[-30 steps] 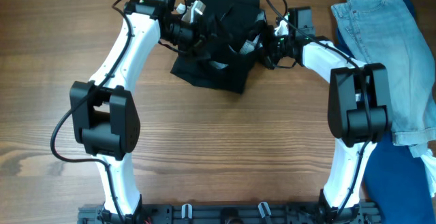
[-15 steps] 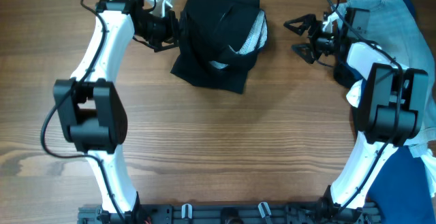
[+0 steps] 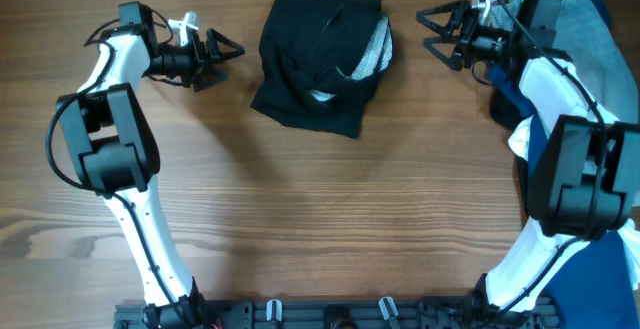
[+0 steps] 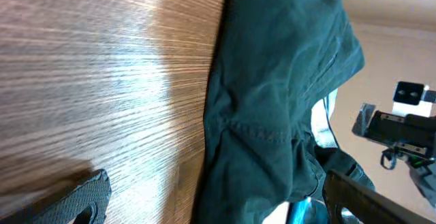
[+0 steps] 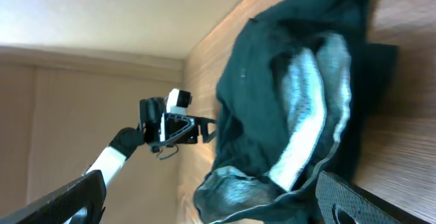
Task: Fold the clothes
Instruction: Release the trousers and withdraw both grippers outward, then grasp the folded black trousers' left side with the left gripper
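1. The wooden table (image 3: 320,219) fills the overhead view.
2. The black garment (image 3: 315,69) lies bunched in a rough, uneven fold at the far middle of the table. A pale patch (image 3: 374,54) shows on the side nearer the right arm. It sits between the two grippers and touches neither.
3. Light blue jeans (image 3: 600,44) lie at the table's right edge, partly under the right arm.
4. Dark blue fabric (image 3: 610,289) shows at the near right corner.
5. The left gripper (image 3: 222,59) points at the garment from its left, just beside it. Its jaws are spread wide with nothing between them. From the left wrist, the garment (image 4: 272,101) lies close on the right, with bare wood beside it.
6. The right gripper (image 3: 432,37) faces the garment from the other side, a little apart from it. Its jaws are also wide and empty. From the right wrist, the garment (image 5: 286,94) lies beyond the fingers (image 5: 354,197).
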Tool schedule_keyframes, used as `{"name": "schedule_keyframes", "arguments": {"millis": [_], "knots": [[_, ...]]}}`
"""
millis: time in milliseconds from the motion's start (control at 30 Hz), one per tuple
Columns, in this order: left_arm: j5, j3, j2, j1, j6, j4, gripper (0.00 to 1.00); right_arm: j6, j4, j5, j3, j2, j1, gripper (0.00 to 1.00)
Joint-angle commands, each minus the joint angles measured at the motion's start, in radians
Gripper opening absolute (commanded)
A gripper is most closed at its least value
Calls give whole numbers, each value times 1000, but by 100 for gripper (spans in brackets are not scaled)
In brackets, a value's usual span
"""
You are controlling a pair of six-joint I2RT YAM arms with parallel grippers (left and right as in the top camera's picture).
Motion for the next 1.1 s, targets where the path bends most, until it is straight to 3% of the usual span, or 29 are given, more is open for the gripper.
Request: {"name": "schedule_keyframes", "arguments": {"millis": [0, 400, 933, 967, 1067], "knots": [[67, -5, 54, -16, 24, 24, 100, -28, 5, -42, -10, -58, 21, 100], [214, -5, 170, -42, 20, 115, 100, -32, 22, -105, -10, -120, 93, 100], [248, -5, 170, -242, -11, 165, 99, -20, 38, -114, -10, -161, 108, 100], [262, -5, 170, -245, -11, 172, 82, -21, 38, -118, -10, -161, 108, 100], [272, -5, 170, -248, -68, 203, 18, -20, 38, -131, -10, -161, 108, 100]]}}
